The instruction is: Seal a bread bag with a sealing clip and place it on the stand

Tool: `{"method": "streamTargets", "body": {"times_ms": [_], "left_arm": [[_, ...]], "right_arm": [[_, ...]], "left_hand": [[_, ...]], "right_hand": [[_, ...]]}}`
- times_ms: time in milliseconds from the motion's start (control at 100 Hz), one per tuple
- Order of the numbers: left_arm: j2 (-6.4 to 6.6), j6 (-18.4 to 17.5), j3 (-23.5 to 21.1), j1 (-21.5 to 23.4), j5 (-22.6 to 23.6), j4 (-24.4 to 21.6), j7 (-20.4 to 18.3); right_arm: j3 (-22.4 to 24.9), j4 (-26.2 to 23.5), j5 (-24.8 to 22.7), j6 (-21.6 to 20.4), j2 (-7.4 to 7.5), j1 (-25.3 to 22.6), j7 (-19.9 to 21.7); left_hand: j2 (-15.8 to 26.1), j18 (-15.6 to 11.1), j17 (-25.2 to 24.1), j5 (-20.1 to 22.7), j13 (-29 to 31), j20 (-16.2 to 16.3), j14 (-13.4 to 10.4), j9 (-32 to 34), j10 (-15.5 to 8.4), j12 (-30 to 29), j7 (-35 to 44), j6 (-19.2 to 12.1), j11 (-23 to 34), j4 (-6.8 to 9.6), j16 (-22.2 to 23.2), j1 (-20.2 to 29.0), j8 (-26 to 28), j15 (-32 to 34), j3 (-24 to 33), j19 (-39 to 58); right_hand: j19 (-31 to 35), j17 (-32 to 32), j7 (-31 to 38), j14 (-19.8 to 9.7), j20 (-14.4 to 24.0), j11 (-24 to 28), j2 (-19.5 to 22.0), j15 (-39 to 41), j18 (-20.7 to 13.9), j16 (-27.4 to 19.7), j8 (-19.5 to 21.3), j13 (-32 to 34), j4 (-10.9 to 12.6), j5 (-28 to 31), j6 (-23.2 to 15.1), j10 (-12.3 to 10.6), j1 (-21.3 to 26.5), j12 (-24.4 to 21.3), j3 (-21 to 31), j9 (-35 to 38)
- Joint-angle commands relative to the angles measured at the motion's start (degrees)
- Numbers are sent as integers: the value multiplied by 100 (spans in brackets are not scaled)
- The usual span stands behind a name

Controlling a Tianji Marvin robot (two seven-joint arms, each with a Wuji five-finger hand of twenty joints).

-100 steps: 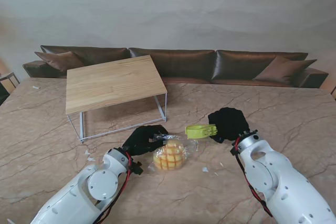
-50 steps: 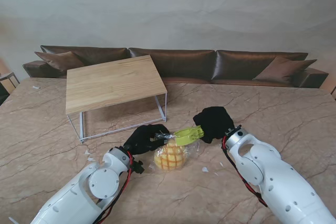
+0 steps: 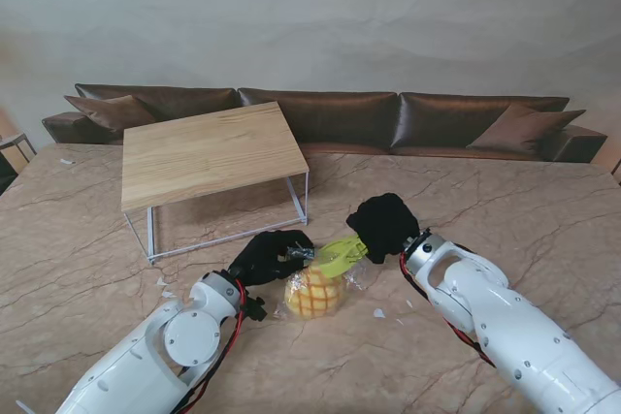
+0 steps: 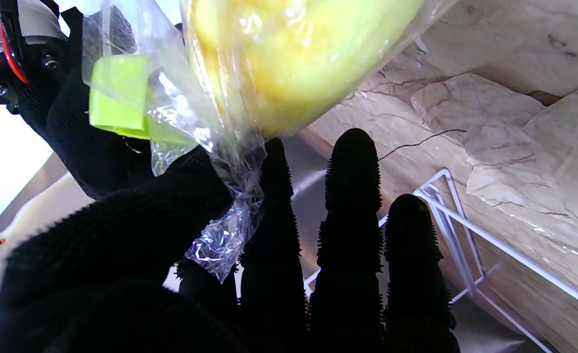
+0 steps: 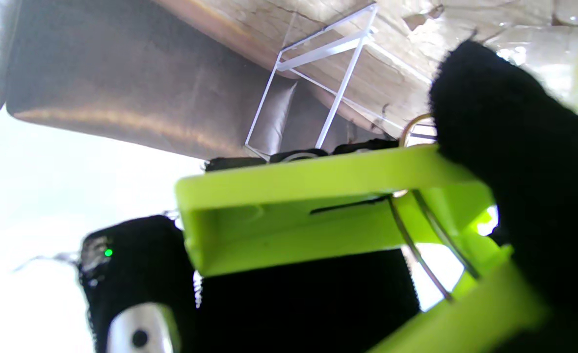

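Our left robot hand [image 3: 269, 257] pinches the bread bag's [image 3: 315, 288] twisted neck while our right robot hand [image 3: 383, 226], clamped on the green sealing clip [image 3: 339, 256], points its long axis leftward at that neck.

The counter [image 3: 543, 210] is a broad slab of beige marble veined with darker lines, filling the stand view from the near edge to the far edge. On its left half, toward the far edge, stands a small stand [image 3: 209, 150] with a pale wooden top on thin white wire legs; all its legs rest on the marble. Nearer the middle, a clear bread bag [image 3: 316, 290] holding a golden scored bun sits on the marble. A few small white scraps [image 3: 163, 285] lie scattered near it, too small to identify.
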Motion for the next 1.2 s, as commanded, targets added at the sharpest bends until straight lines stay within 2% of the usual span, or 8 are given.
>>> {"method": "streamTargets", "body": {"times_ms": [0,250,350,410,520,630,820,1190], "left_arm": [[-27,-29,2,24,-13,-43,0],[-27,-52,-4,31,-3,-37,17],[-21,-48,-12,36,8,-41,6],[-20,-43,-18,38,15,-40,4],[-13,-21,-38,48,-17,-45,-32],[8,-36,-59,51,-85,-54,-144],[12,-85,-89,43,-118,-25,-173],[46,-166,-307,165,-18,-180,-138]], "right_arm": [[-71,50,11,49,11,26,-49],[-235,-9,-227,109,77,83,-63],[-226,-90,-304,27,102,53,33],[-164,-179,-312,12,99,-25,105],[97,-499,-413,29,100,-312,345],[499,-925,-503,23,86,-712,668],[1114,-1494,-231,-128,-7,-1388,964],[2280,-2416,728,295,-273,-2601,1239]], "left_hand": [[94,-22,-19,120,111,106,-13,231,-245,12,361,-273,229,-165,-10,79,181,125,234,190],[106,-33,-18,111,110,106,-21,221,-261,14,345,-292,239,-169,-11,85,234,124,211,191],[127,-29,-16,95,101,108,-26,204,-281,22,345,-323,244,-176,-11,86,266,121,187,195],[177,-1,-31,54,69,125,-21,169,-291,53,357,-361,272,-181,5,125,348,132,122,214],[290,85,60,-30,103,262,27,71,-327,165,366,-476,378,-177,76,187,597,219,-52,409],[505,132,191,-163,234,515,84,-115,-378,350,349,-559,543,-168,194,367,1025,435,-404,726],[787,175,286,-285,350,698,111,-254,-449,428,325,-647,695,-172,327,585,1553,769,-840,960],[946,176,289,-336,350,817,178,-308,-546,540,324,-693,852,-169,420,655,1929,985,-1020,1062]], "right_hand": [[1757,180,2866,-278,-64,3277,733,3387,34,696,144,1114,223,1009,-2373,515,1807,494,581,745],[1592,218,1508,-777,-740,1852,-160,2678,-772,211,393,1150,-383,140,-2763,-123,808,665,386,429],[1224,204,631,-723,-1077,847,-554,1131,-1148,-323,-1245,1147,-1309,-1482,-2497,-321,113,331,410,-1013],[770,151,196,-563,-1264,501,-459,-169,-1173,-582,-2032,943,-672,-2373,-2004,-421,-484,-146,450,-1914],[-1660,-1663,-1398,-559,-1067,-324,-92,-1965,-715,-910,-4289,-552,-688,-3457,-1088,-616,-1224,-1196,320,-3319],[-3651,-3519,-2015,-429,-1400,-1337,197,-3679,-651,-1951,-5210,-1476,-715,-4136,-740,-618,-1719,-2376,217,-3917],[-4921,-4797,-2082,-207,-2465,-2173,375,-5333,-956,-3290,-5730,-2210,-779,-4591,-614,-549,-2230,-3506,229,-4346],[-6266,-5323,-2291,-385,-4792,-3428,1390,-6289,-2073,-4664,-5994,-3030,-677,-4846,-254,-256,-2550,-4040,-280,-4459]]}}
